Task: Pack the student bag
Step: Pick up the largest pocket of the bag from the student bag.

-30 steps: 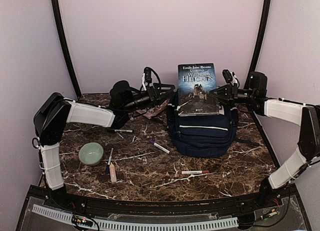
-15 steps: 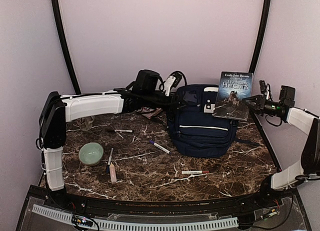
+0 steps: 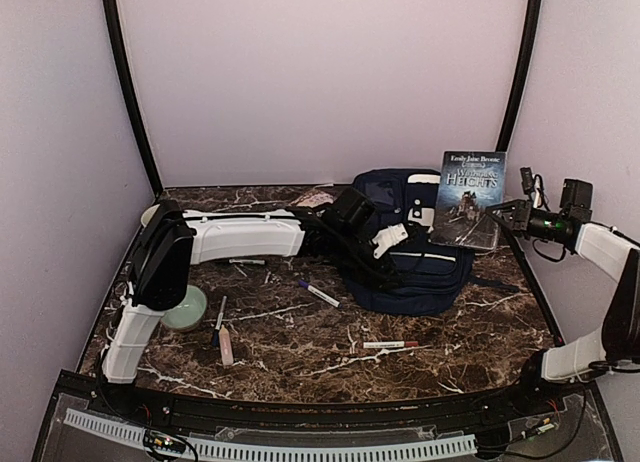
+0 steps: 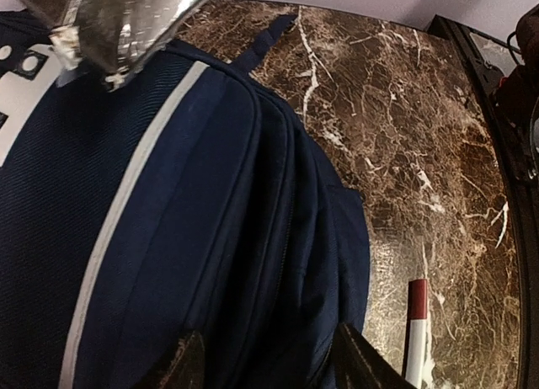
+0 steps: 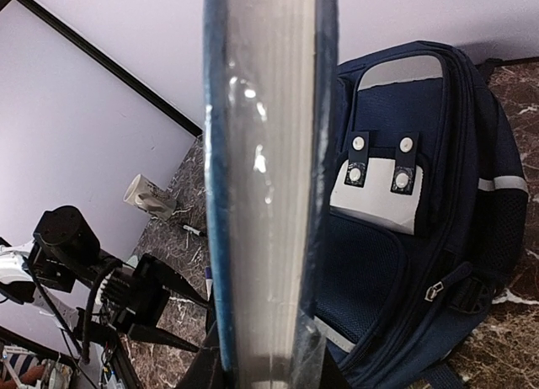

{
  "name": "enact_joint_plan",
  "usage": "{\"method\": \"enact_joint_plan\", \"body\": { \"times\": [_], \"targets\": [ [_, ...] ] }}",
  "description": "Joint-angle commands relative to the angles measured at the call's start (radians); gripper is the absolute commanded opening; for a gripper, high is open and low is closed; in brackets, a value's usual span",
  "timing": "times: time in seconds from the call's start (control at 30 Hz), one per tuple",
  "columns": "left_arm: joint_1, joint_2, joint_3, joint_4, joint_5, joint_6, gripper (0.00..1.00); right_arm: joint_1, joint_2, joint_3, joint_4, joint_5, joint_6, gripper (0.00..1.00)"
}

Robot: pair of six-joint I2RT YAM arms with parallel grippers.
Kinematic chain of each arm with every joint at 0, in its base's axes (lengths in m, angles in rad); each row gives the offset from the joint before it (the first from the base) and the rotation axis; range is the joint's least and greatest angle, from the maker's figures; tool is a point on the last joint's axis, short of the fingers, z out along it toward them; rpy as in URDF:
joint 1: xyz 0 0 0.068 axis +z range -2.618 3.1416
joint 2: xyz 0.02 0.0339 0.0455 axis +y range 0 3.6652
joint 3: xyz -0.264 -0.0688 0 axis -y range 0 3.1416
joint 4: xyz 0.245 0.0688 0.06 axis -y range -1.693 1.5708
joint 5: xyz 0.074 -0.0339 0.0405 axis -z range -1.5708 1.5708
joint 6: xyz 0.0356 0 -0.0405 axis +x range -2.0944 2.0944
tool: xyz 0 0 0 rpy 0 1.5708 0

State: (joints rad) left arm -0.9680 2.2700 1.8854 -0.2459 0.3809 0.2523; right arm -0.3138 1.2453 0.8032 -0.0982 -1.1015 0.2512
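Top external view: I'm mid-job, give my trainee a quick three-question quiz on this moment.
1. True or false: the book lies inside the student bag.
2. What does the right gripper hold? A) marker B) book C) bowl
3. Fill in: over the bag, the left gripper is ____ (open/shut).
Key: 1 false; 2 B; 3 open.
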Motion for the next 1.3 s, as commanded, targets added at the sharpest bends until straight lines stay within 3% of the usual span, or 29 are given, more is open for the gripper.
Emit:
{"method": "enact_joint_plan", "body": {
  "times": [0.0, 0.17, 0.37, 0.73, 0.83, 1.0, 1.13, 1.27],
  "targets": [
    [-0.045, 0.046, 0.103, -0.114, -0.045, 0.125, 0.55, -0.017, -0.028, 0.000, 0.105, -0.061, -0.042, 0.00],
    [-0.069, 0.105, 0.176, -0.162, -0.088, 0.152, 0.54, -0.021, -0.030, -0.015, 0.119, -0.065, -0.037, 0.00],
    [-0.071, 0.141, 0.210, -0.162, -0.126, 0.129, 0.43, -0.024, -0.038, -0.017, 0.120, -0.070, -0.036, 0.00],
    [-0.071, 0.150, 0.232, -0.148, -0.135, 0.091, 0.00, -0.036, -0.045, -0.020, 0.121, -0.068, -0.038, 0.00],
    [-0.071, 0.149, 0.262, -0.149, -0.142, 0.076, 0.00, -0.040, -0.050, -0.011, 0.119, -0.052, -0.031, 0.00],
    [-0.071, 0.136, 0.311, -0.095, -0.198, 0.042, 0.00, -0.088, -0.053, 0.156, -0.146, -0.015, -0.101, 0.00],
    [-0.071, 0.110, 0.319, 0.009, -0.242, -0.002, 0.00, -0.104, -0.046, 0.307, -0.488, -0.032, -0.273, 0.00],
    [-0.071, 0.088, 0.319, 0.101, -0.299, -0.032, 0.00, -0.108, -0.083, 0.334, -0.604, -0.064, -0.309, 0.00]
  ]
}}
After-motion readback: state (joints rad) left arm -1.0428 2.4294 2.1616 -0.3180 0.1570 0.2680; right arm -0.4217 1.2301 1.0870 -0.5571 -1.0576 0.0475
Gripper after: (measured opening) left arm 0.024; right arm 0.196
